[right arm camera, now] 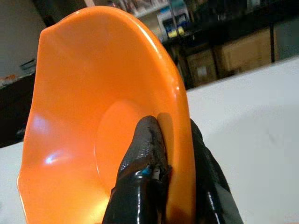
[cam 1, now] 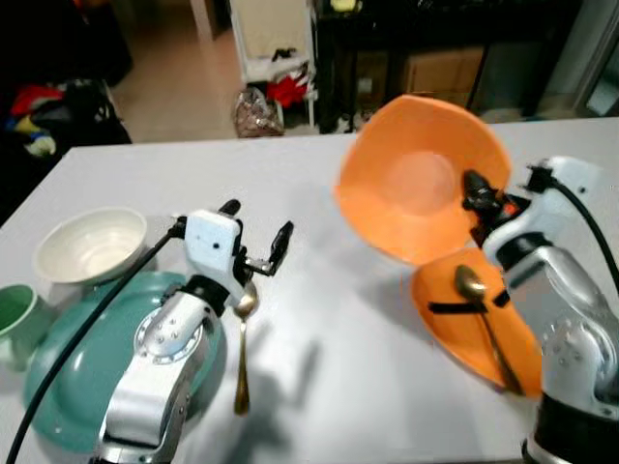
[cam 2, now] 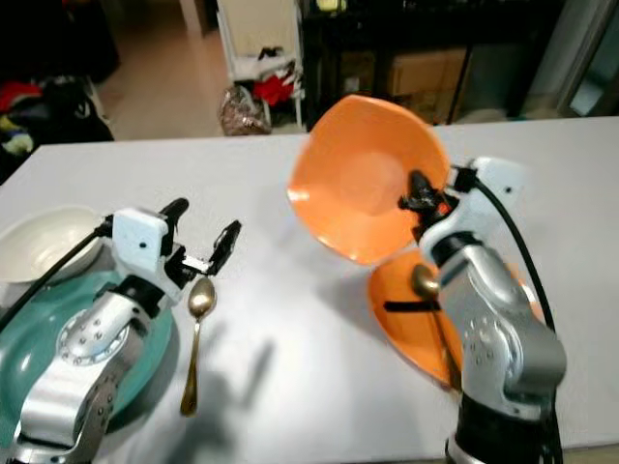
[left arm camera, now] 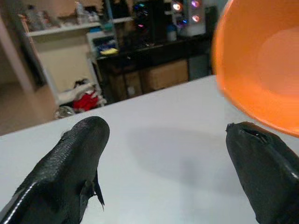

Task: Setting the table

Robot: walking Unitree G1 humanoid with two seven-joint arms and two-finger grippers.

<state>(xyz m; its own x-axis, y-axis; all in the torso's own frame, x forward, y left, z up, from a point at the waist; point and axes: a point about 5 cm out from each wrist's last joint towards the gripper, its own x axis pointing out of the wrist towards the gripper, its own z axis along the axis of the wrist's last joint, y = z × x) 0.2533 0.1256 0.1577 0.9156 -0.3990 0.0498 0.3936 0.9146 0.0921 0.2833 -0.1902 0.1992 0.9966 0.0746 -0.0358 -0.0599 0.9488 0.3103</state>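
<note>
Both arms are silver metal with rounded joints, each ending in a white wrist block and two long black fingers. A black cable loops along each forearm (the left arm [cam 1: 160, 372] shows a ring of small screws).

We are looking down on a pale grey table [cam 1: 319, 242]. On our left a teal plate [cam 1: 68, 387] is lying near the front edge, with a white bowl [cam 1: 92, 246] just behind it and a green cup [cam 1: 14, 324] beside it at the table's left edge. A gold spoon [cam 1: 242, 358] is lying just right of the teal plate. On our right an orange plate [cam 1: 464, 333] is sitting with a second spoon [cam 1: 484, 314] resting on it.
</note>
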